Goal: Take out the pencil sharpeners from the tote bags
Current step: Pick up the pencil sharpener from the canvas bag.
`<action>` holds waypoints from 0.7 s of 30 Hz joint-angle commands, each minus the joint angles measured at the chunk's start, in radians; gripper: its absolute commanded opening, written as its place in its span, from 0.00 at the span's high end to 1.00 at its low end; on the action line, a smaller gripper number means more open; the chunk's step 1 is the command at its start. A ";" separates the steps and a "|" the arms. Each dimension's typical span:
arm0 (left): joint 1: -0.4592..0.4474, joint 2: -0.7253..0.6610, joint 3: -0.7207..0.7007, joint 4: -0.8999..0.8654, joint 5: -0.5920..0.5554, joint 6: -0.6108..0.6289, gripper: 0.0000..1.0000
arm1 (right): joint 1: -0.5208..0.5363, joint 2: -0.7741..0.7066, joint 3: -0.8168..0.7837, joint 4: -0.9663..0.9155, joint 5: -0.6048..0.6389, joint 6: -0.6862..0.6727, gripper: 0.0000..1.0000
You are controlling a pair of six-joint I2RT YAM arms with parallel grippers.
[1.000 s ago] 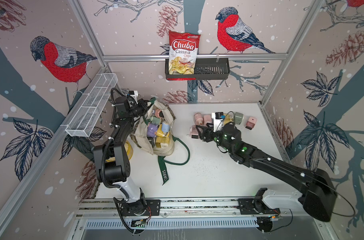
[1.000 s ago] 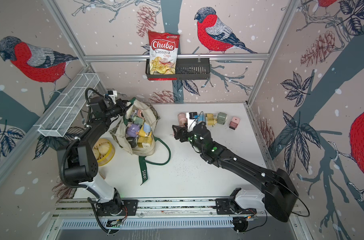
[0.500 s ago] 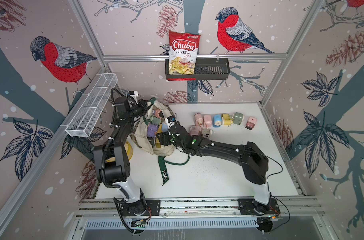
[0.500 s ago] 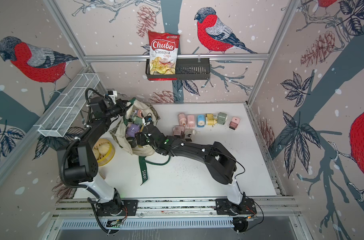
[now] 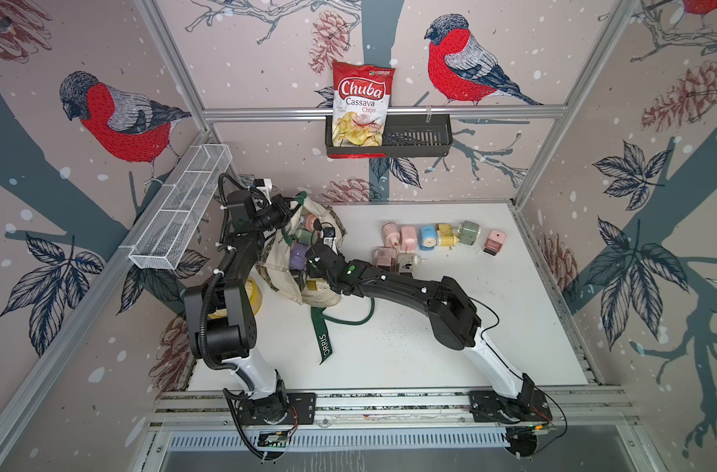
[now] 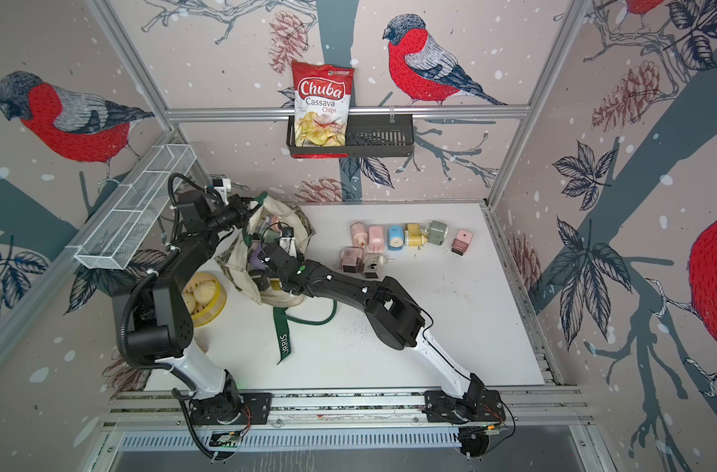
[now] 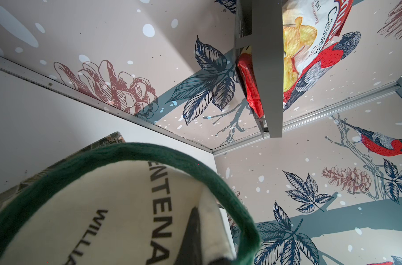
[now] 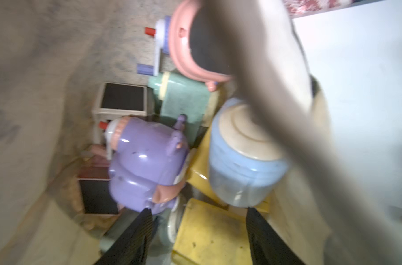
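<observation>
The cream tote bag (image 5: 279, 261) stands at the table's back left, its mouth held up by my left gripper (image 5: 294, 206), shut on the rim beside the green handle (image 7: 149, 151). My right gripper (image 8: 198, 209) is down inside the bag and open. Its fingers (image 8: 136, 234) stand either side of a yellow pencil sharpener (image 8: 209, 236). Just beyond lie a purple sharpener (image 8: 147, 160), a blue one (image 8: 241, 165), a green one (image 8: 184, 98) and a pink one (image 8: 186, 52). Several more sharpeners (image 5: 428, 237) lie on the table right of the bag.
A yellow bowl (image 6: 209, 298) of pale discs sits left of the bag, behind the left arm. The bag's loose green strap (image 5: 322, 335) trails forward on the table. A chips bag (image 5: 361, 106) stands in a black basket (image 5: 418, 141) on the back wall. A white wire basket (image 5: 181, 216) hangs on the left.
My right arm has swung left from the sharpeners on the table to the bag, and its gripper now sits inside the mouth. The left gripper has kept its hold.
</observation>
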 commanded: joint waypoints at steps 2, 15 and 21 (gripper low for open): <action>0.004 -0.012 0.004 0.139 0.045 -0.019 1.00 | -0.009 0.038 0.031 -0.013 0.127 0.041 0.31; 0.004 -0.012 0.000 0.156 0.049 -0.032 1.00 | -0.039 0.150 0.069 0.230 0.202 -0.028 0.29; 0.004 -0.012 -0.001 0.159 0.049 -0.035 1.00 | -0.069 0.203 0.114 0.259 0.097 -0.090 0.27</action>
